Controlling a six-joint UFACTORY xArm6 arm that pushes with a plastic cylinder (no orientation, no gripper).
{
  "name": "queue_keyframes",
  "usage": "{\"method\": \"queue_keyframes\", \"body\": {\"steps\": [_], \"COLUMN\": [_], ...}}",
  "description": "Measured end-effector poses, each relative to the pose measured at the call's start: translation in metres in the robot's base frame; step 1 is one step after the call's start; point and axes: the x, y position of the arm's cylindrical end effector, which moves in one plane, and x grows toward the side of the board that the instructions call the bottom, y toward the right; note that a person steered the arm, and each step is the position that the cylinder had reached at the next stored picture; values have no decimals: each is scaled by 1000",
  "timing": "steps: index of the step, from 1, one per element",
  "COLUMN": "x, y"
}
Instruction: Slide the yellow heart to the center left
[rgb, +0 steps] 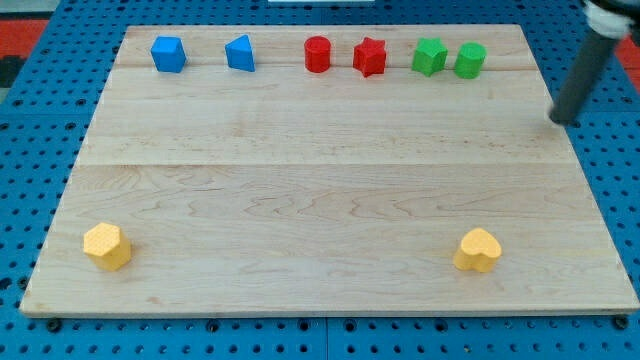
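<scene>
The yellow heart (478, 250) lies near the board's bottom right corner. A second yellow block (106, 245), a rough hexagon, lies near the bottom left corner. My tip (562, 121) is at the view's right edge of the board, well above the heart and a little to its right, touching no block.
A row of blocks runs along the top of the wooden board (320, 180): blue cube (168, 54), blue wedge (240, 53), red cylinder (317, 54), red star (369, 57), green star (429, 56), green cylinder (469, 60). Blue pegboard surrounds the board.
</scene>
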Motion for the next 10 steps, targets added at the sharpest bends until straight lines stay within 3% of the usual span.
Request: {"method": "queue_keyframes", "body": {"steps": [1,3,5,6,7,8,10], "x": [114,140,129,137,133,167,197], "y": [-18,-157,-308,-323,-268,-259,-279]}}
